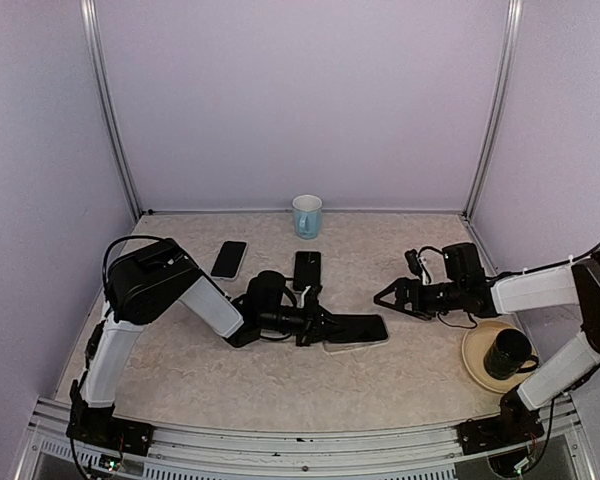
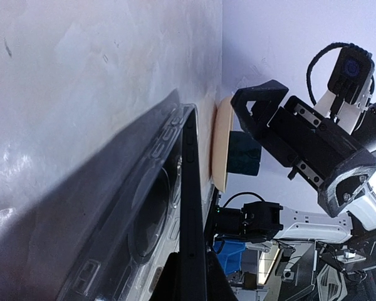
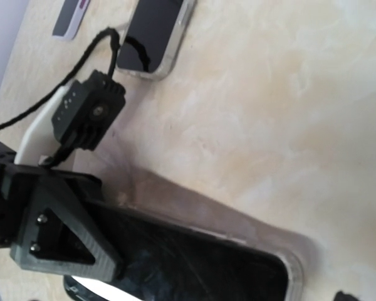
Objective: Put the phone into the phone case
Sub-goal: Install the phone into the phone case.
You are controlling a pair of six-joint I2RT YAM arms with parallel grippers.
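Observation:
My left gripper (image 1: 318, 326) is shut on the near end of the black phone (image 1: 360, 327). The phone sits just over the clear phone case (image 1: 352, 347), which lies on the table. In the left wrist view the phone (image 2: 192, 188) is edge-on between my fingers (image 2: 168, 283), and the case (image 2: 128, 232) slopes away beneath it. The two meet at the far end. My right gripper (image 1: 382, 297) hangs open just beyond the phone's far end and holds nothing. The right wrist view shows the phone's dark screen (image 3: 194, 257) inside the case rim (image 3: 294, 269).
Two other phones (image 1: 229, 260) (image 1: 307, 270) lie behind the left arm. A light blue mug (image 1: 306, 215) stands at the back wall. At the right, a tan plate (image 1: 480, 372) carries a dark cup (image 1: 507, 352) beside the right arm.

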